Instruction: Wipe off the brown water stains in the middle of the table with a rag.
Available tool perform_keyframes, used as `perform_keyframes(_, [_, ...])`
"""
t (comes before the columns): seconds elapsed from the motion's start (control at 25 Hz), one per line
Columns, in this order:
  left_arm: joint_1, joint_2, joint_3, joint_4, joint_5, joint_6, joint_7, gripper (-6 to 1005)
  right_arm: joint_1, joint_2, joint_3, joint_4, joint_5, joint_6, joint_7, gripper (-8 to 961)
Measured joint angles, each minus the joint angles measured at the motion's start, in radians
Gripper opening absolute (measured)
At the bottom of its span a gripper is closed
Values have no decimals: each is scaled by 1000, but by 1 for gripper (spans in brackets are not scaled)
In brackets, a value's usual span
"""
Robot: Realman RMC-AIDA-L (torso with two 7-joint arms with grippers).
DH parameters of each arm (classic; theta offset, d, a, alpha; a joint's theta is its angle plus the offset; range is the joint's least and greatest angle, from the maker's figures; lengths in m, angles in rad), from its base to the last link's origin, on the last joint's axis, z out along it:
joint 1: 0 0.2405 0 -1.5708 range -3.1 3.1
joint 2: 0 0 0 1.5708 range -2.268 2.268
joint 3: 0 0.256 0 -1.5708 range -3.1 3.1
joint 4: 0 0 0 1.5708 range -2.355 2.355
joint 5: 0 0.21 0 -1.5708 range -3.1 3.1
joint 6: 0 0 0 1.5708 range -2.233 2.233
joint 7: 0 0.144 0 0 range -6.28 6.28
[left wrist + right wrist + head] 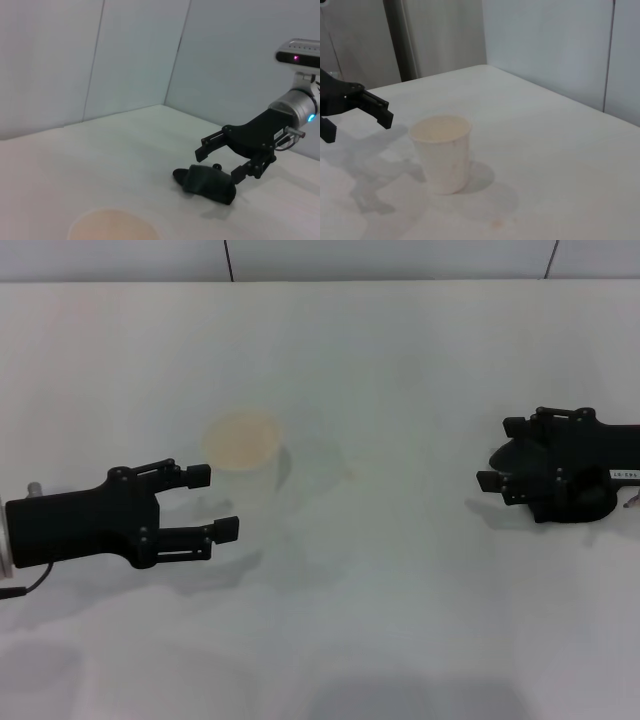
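My left gripper [218, 502] is matte black with linked, screw-jointed fingers and a thin cable trailing behind. My right gripper [500, 452] matches, bearing a small white label, on a silver wrist.

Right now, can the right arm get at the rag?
Probably yes. The right gripper hangs directly over the rag with its fingers spread either side, and nothing stands between them; the cup and left gripper are well off.

table [400, 390]: smooth white surface, faint sheen
rag [207, 183]: soft dark cloth — matt, folded
cup [441, 152]: white paper, matt
left gripper [218, 502]: matt black plastic look
right gripper [218, 161]: matt black — silver metal wrist behind
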State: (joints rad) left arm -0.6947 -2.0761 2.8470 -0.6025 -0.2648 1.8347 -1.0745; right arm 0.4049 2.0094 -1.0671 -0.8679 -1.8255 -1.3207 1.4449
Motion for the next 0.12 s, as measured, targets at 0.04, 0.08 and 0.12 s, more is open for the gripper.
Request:
perform_keyframes(0.04, [0,0,0,0,0,0,0,875,0,0,1,0,0,0,0,874])
perform_keyframes(0.08, [0,0,0,0,3,0,-1,875,0,0,1,0,0,0,0,874])
perform_keyframes(0.12, [0,0,0,0,6,0,-4,875,0,0,1,0,0,0,0,874])
